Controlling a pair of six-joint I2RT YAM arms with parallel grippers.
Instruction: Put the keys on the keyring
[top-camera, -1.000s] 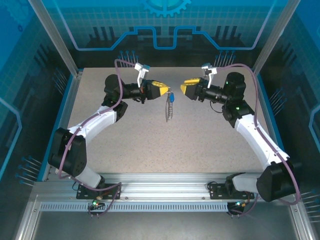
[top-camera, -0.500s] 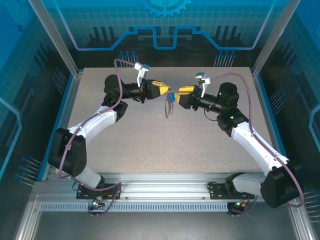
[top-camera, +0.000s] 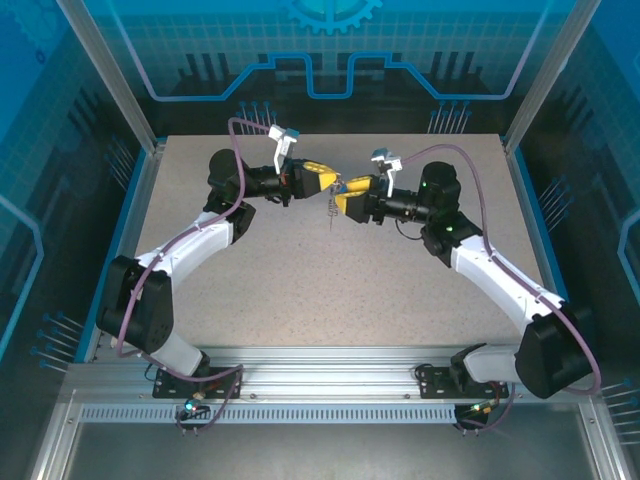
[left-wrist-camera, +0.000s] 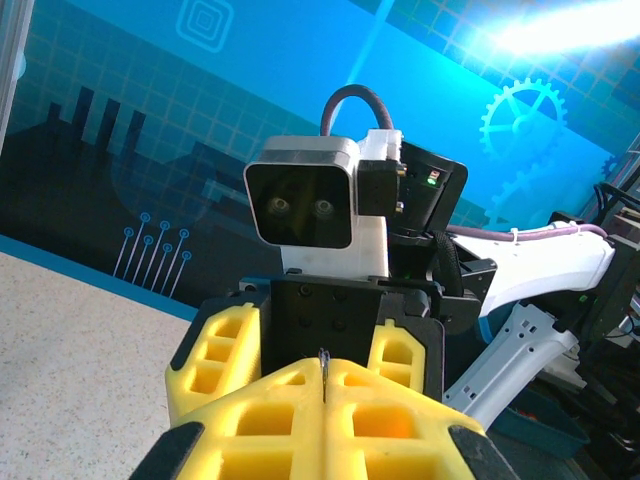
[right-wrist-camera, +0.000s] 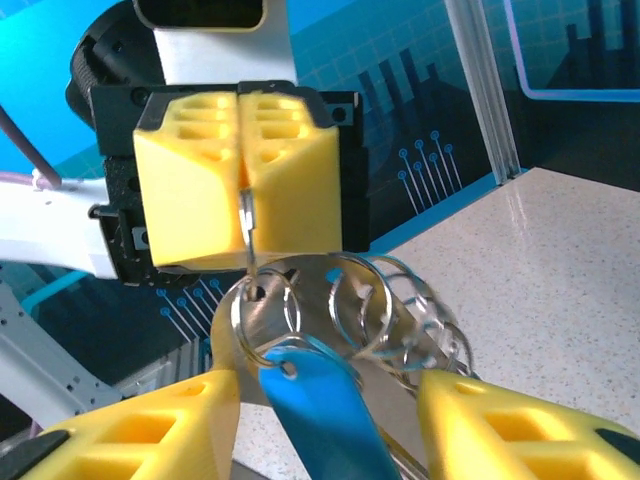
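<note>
My left gripper (top-camera: 332, 181) hangs above the middle of the table, shut on a thin silver ring of the keyring (right-wrist-camera: 360, 305). In the left wrist view the ring's edge pokes up from the shut left gripper (left-wrist-camera: 323, 392). From the left gripper (right-wrist-camera: 243, 222) dangle a cluster of silver rings, a flat silver plate and the blue-headed key (right-wrist-camera: 322, 412). My right gripper (right-wrist-camera: 330, 395) is open, one yellow finger (right-wrist-camera: 150, 430) on each side of the key and rings. From above, the right gripper (top-camera: 344, 201) nearly meets the left one, and the chain (top-camera: 329, 213) hangs below them.
The speckled table (top-camera: 300, 280) lies below both raised grippers. Blue panels (top-camera: 330, 60) and metal posts wall the back and sides. The right wrist's camera (left-wrist-camera: 305, 205) faces the left wrist closely, so the two grippers stand almost nose to nose.
My right gripper has moved left toward the left gripper and now straddles the hanging key and rings. The left arm has stayed still, holding the ring.
</note>
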